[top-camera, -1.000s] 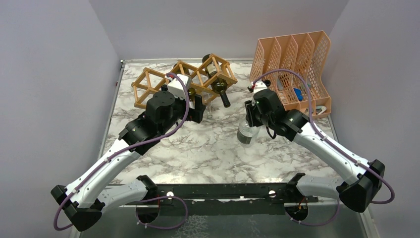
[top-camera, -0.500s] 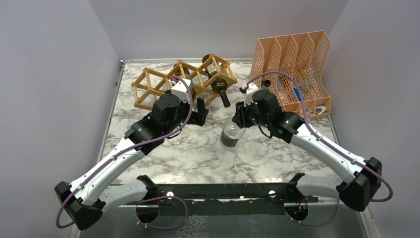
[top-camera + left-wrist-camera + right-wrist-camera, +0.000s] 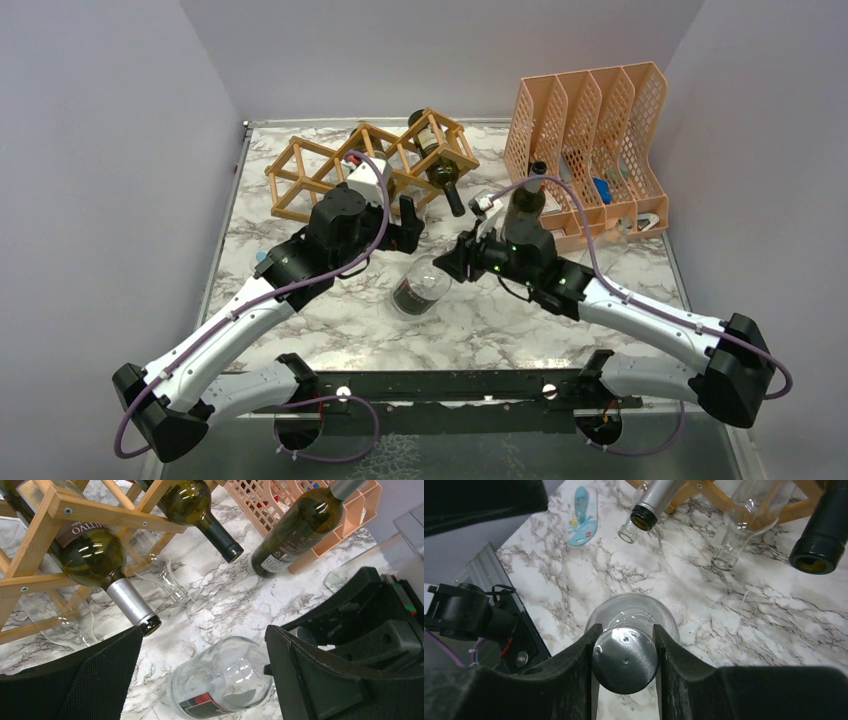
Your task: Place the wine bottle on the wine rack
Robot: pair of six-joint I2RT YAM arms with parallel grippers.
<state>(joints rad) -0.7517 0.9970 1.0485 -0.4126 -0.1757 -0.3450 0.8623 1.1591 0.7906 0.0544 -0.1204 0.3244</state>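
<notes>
Above the marble table (image 3: 340, 322), the right gripper (image 3: 625, 635) clamps the clear wine bottle (image 3: 418, 290) by its capped neck.

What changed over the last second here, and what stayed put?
The right tool, shut on the clear bottle at its capped neck, carried it left and nearer the arm bases, away from the file holder, to in front of the left tool. Nothing was let go. The left tool stayed open beside the wine rack; its two dark bottles did not move.
</notes>
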